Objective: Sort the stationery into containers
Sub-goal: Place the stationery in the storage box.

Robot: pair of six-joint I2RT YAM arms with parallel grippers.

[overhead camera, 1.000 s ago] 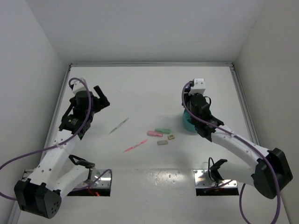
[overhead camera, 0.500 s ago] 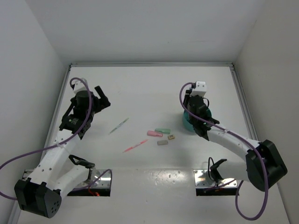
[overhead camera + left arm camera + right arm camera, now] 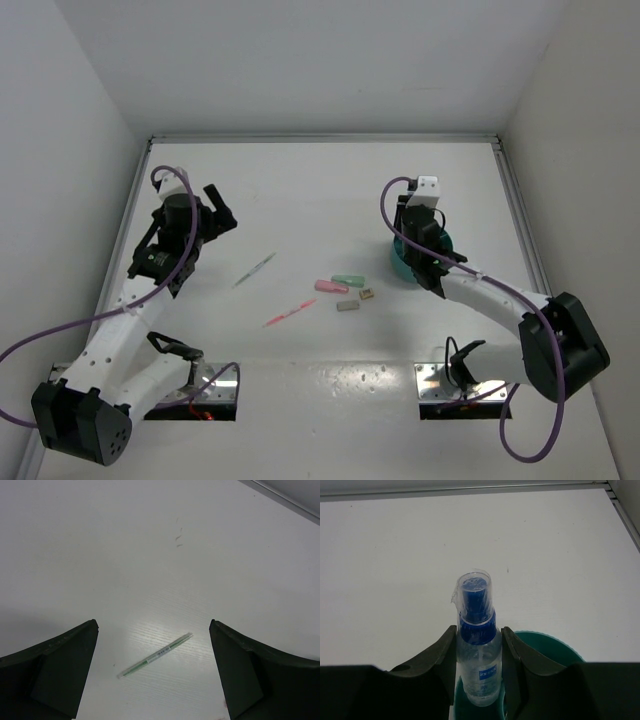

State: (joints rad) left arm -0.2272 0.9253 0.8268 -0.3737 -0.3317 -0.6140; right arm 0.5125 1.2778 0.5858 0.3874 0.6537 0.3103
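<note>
Gripping the small spray bottle upright, the right gripper had both fingers pressed on its clear body, blue top under a clear cap sticking up above them. Bottle's lower end sat over the teal cup; could not tell if it touched the cup's inside. In the top view the cup was at the table's right side, mostly hidden by that arm.

Left gripper hung with jaws spread wide, holding nothing, above a thin green-white pen lying flat on the table.

Loose in the middle: pink pen, pink stick just beside green stick, grey block, tan block, all left of the cup and outside it
</note>
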